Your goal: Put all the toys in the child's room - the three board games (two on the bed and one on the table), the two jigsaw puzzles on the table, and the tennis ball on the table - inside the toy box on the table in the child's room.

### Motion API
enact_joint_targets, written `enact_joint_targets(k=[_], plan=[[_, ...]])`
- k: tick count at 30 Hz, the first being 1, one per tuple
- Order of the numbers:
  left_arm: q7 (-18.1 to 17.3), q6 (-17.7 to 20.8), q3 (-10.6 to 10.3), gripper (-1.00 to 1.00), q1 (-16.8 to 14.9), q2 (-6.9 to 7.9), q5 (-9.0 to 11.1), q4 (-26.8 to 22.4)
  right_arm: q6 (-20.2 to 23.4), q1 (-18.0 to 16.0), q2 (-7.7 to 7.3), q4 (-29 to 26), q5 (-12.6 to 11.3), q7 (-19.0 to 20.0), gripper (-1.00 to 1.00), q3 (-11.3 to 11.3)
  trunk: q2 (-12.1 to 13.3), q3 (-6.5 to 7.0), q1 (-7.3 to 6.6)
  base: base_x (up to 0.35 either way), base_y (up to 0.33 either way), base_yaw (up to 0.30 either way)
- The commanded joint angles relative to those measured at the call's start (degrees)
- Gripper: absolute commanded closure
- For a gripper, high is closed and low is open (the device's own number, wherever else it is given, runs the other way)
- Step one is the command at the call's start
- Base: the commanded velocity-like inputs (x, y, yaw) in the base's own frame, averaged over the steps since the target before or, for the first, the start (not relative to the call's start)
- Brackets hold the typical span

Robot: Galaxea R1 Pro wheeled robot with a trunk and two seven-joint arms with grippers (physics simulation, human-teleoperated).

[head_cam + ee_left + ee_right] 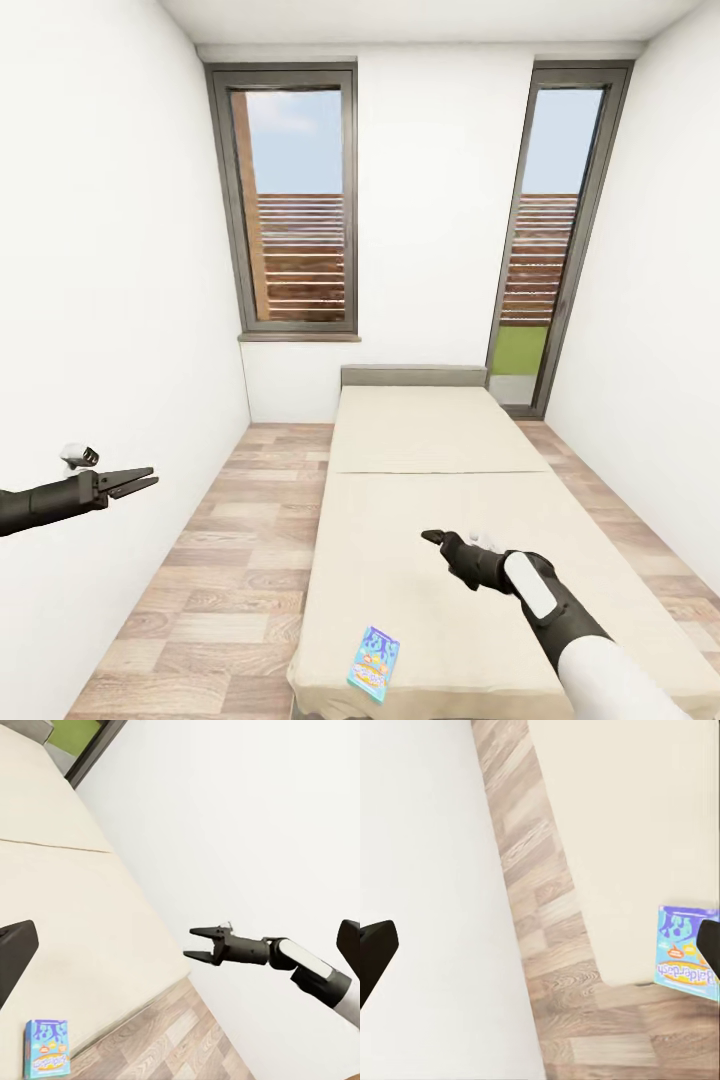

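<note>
A small blue-cyan board game (375,662) lies flat on the beige bed (440,440), close to its near left corner. It also appears in the left wrist view (47,1048) and the right wrist view (684,952). My right gripper (428,538) hovers open over the near half of the mattress, above and to the right of the game, with nothing in it. From the left wrist view the right gripper (189,944) has its two fingers spread. My left gripper (152,478) is open and empty over the floor beside the left wall.
A strip of wood-plank floor (240,540) runs between the left wall and the bed. A low grey headboard (412,376) stands at the far end under two tall dark-framed windows (295,200). White walls close in on both sides.
</note>
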Motion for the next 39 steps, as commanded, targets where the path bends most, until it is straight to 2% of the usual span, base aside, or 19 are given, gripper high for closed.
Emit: enact_joint_targets(k=[1,10,19,28,39], plan=[[-0.17,0.61,-0.02,-1.0,-0.01,-0.04,0.05,0.01,0.32,-0.62,-0.02,1.29,0.18,0.2,-1.0,-0.22,-0.05,-0.03,0.02,0.0,0.0,0.0],[-0.17,0.61,-0.02,-1.0,-0.01,-0.25,0.05,0.01,-0.17,-1.74,-0.13,3.9,0.13,-0.02,-1.0,-0.22,-0.05,-0.03,0.02,0.0,0.0,0.0],[-0.3,0.59,0.07,-1.0,-0.01,-0.27,0.07,0.01,-0.09,-1.81,-0.41,3.34,0.16,0.85,-1.0,-0.19,-0.05,-0.03,0.02,0.0,0.0,0.0],[-0.98,1.34,0.24,-1.0,-0.04,-0.14,0.37,0.01,0.21,-1.62,-0.41,0.97,0.17,5.3,-1.0,-0.12,-0.05,-0.03,0.02,0.0,0.0,0.0],[-1.1,1.7,0.31,-1.0,-0.02,0.19,0.54,0.0,0.59,-1.15,0.44,0.43,-0.48,6.11,-1.0,-0.64,-0.05,-0.03,0.02,0.0,0.0,0.0]])
